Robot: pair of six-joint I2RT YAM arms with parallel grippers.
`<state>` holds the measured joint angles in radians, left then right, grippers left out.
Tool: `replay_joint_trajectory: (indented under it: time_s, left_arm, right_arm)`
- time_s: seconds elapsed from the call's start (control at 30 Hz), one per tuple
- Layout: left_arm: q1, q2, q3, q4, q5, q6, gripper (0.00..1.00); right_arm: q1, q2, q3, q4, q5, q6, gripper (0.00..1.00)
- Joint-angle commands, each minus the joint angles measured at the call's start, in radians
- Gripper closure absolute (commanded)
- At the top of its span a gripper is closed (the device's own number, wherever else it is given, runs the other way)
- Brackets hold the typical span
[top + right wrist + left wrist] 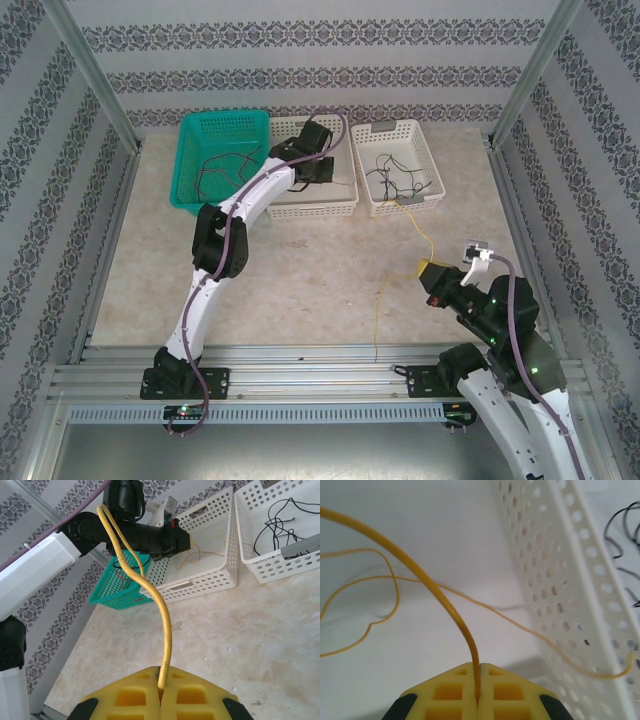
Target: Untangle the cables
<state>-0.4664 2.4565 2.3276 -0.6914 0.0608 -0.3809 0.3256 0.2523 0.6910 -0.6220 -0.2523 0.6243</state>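
Right tool [161,682], on the right white basket's near side, is clamped tight on a yellow cable [167,630] that arches up from its pads. A thin yellow strand [376,320] lies on the counter [300,280], also on the right basket's near side. Left tool [478,682] hangs over the middle basket, pinched closed on a second yellow cable [435,587]. Black cables [395,175] lie in the white basket [385,207] to its right, dark and red cables [215,165] in the green basket [185,190] to its left.

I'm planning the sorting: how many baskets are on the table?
3. A green basket at the far left, a white basket in the middle, and a second white basket to its right holding dark cables. None looks hidden.
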Motion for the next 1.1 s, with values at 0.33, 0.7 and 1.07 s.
replay_joint_trajectory:
  time_s: [0.33, 0.7, 1.07]
  left_arm:
    - [0.039, 0.004, 0.052, -0.074, 0.053, -0.04, 0.79]
    - [0.041, -0.04, 0.182, -0.169, 0.076, -0.024, 0.37]
    - [0.044, -0.098, 0.171, -0.26, 0.029, 0.006, 0.25]
  right_arm:
    - [0.011, -0.038, 0.01, -0.048, -0.013, -0.004, 1.0]
    - [0.012, -0.037, 0.004, -0.045, -0.018, 0.002, 1.0]
    - [0.013, -0.018, 0.027, -0.037, -0.03, 0.017, 1.0]
